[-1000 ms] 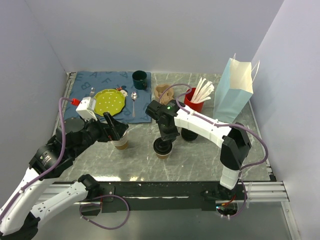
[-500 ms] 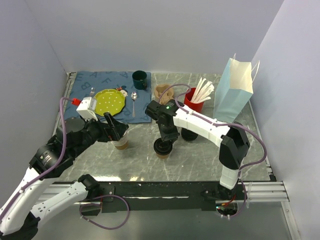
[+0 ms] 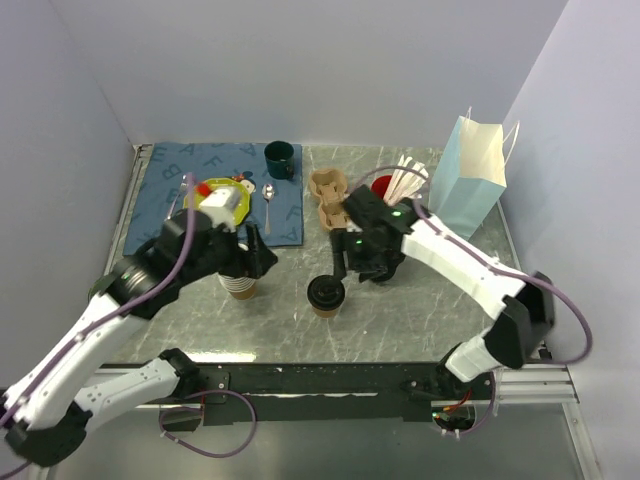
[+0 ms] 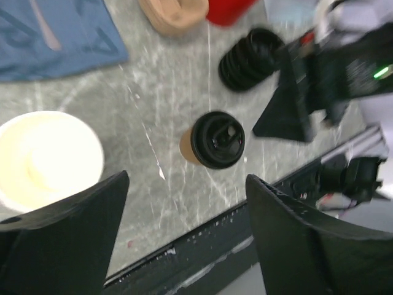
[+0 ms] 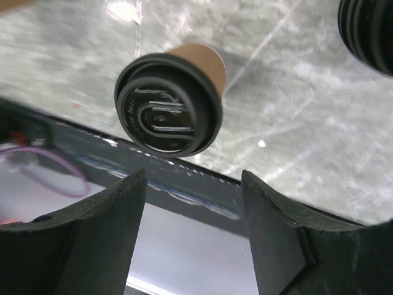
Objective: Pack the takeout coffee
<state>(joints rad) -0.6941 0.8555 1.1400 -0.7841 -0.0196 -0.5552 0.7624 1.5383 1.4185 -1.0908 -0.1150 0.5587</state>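
Here, a grey marbled surface (image 3: 430,320) is enclosed by pale lavender walls (image 3: 300,70), with a black rail (image 3: 330,378) along its near edge. A blue mat (image 3: 160,195) covers the far-left corner and carries a dark green mug (image 3: 279,158). A light blue paper bag (image 3: 468,180) stands upright at the far right, with a red cup (image 3: 381,186) of white sticks and a kraft cup carrier (image 3: 327,190) beside it.

The takeout coffee (image 3: 326,295) stands on the bare surface near the middle of its near half. In the top view a lidless paper cup (image 3: 241,286) stands at 9 o'clock from it, and the bag lies at 2 o'clock, well apart.

The left fingers (image 4: 67,246) are spread apart and hold nothing. They hang over the lidless cup, at 10 o'clock from the coffee. The right fingers (image 5: 92,239) are likewise spread and hold nothing, just beside the coffee at its 1 o'clock and not touching it. In each wrist view the coffee lies beyond the fingertips, toward 12 o'clock, not between them. A stack of black lids (image 4: 249,56) lies at 1 o'clock from the coffee in the left wrist view.

The coffee is upright with its long axis vertical. Its black lid faces up and its brown wall tapers down to the surface.
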